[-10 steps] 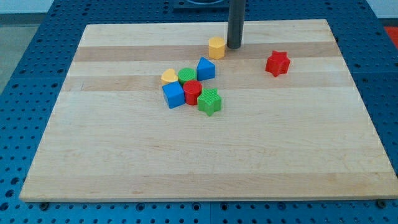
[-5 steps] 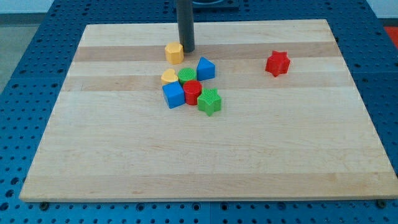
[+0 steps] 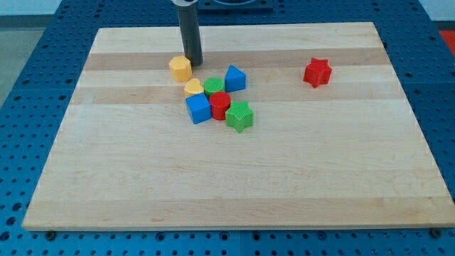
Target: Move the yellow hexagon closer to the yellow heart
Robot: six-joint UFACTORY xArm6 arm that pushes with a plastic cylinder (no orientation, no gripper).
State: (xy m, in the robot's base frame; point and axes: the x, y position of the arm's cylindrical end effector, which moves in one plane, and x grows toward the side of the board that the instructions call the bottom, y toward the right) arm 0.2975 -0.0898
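One dark rod came down from the view's top, and my tip (image 3: 193, 63) stood on the wooden board (image 3: 298, 178). It held nothing; it only pressed against the side of a block. The yellow hexagon (image 3: 180, 68) sat just beside my tip, on the tip's left and a little lower in the view, and the two looked like they touched.

Just below the hexagon, a bit to the view's right, lay the yellow heart (image 3: 193, 87). The hexagon and the heart were very near each other, but I could not tell if they touched.

The heart was part of a small bunch of blocks. A green block (image 3: 214, 87) sat at its right, and a blue triangle-shaped block (image 3: 235, 77) was further right and a little higher. A blue cube (image 3: 198, 108) sat under the heart. A red cylinder (image 3: 220, 105) was beside the cube, and a green star (image 3: 239, 116) was at the bunch's lower right.

Well apart, near the view's right, stood a red star (image 3: 317, 72) all alone.
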